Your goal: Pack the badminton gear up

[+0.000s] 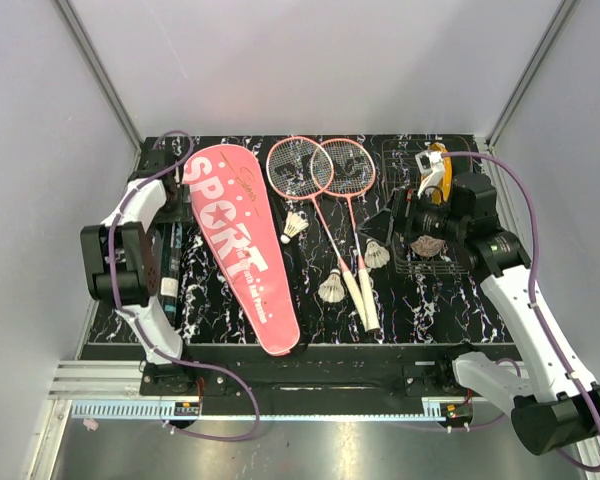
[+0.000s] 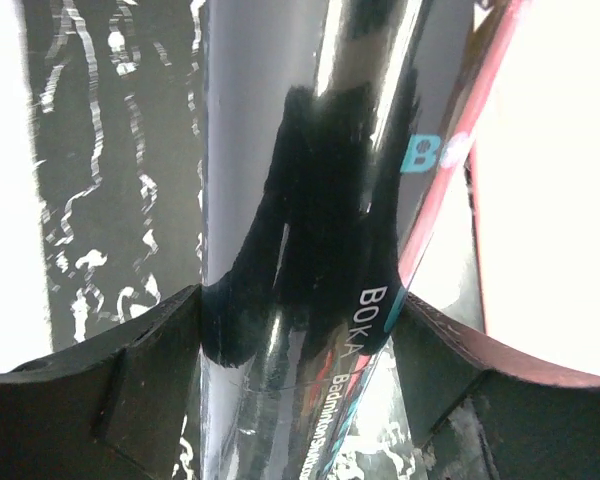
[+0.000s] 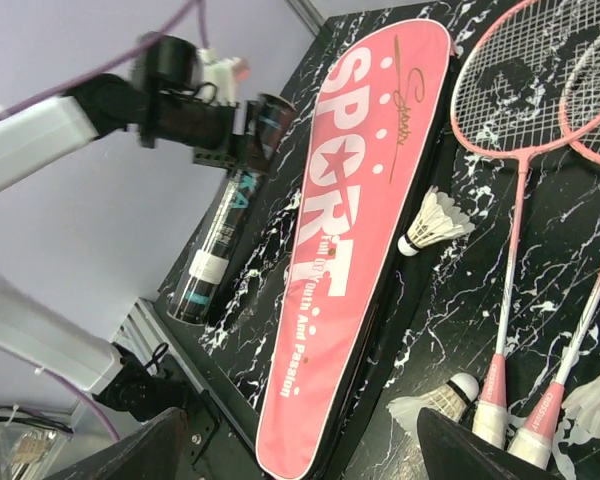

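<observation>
Tube (image 2: 325, 160) — glossy black (lettered "BOKA")

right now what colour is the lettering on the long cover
White, on a pink cover, clearest in the right wrist view.

Black marbled table (image 1: 430, 300) enclosed by pale lilac walls (image 1: 330, 60).

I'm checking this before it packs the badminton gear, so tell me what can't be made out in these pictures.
- Left wrist view: too close to tell whether the left jaws press the black tube.
- Top view: the left arm covers part of the tube.
- Right wrist view: the edge cuts off one shuttlecock and both racket heads; the left jaws hide part of the tube.
</observation>
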`<state>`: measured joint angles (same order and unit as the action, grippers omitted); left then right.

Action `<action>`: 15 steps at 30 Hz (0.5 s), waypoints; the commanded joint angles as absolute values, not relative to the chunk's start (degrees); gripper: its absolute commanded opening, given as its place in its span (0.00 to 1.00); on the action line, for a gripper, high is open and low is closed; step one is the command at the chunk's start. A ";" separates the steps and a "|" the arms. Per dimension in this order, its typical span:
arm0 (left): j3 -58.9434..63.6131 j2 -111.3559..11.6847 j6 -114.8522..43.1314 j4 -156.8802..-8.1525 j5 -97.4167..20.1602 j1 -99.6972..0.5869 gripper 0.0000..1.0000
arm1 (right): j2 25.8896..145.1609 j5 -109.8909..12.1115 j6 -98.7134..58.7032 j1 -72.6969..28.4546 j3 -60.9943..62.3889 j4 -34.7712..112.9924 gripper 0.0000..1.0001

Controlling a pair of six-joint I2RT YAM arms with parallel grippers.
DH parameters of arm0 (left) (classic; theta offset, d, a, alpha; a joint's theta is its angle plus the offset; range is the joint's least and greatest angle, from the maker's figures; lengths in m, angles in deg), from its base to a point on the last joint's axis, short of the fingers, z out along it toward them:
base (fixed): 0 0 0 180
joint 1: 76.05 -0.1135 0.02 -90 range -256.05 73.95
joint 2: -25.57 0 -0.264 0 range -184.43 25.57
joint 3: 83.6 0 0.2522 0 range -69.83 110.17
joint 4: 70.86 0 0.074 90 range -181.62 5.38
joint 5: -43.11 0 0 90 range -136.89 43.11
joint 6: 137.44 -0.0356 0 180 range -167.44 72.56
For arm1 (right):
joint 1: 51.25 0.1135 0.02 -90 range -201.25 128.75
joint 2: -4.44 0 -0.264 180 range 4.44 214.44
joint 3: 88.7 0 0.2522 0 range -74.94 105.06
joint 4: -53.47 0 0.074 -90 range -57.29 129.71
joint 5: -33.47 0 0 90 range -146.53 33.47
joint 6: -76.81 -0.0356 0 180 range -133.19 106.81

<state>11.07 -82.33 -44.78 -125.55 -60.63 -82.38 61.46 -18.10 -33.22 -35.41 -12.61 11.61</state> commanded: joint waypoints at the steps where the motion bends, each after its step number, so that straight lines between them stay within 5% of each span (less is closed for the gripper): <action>1: 9.89 -65.79 -40.95 -126.54 -65.88 -79.49 0.29 | 63.67 -21.81 -36.55 -34.81 -10.78 13.25 1.00; 15: -17.60 -34.74 -39.26 -104.23 -32.04 -64.73 0.22 | 70.18 -24.89 -41.41 -33.50 -7.97 14.22 1.00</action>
<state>-10.37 -40.58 -39.63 -115.80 -43.77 -69.27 69.46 -24.61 -41.57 -34.65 -12.44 11.63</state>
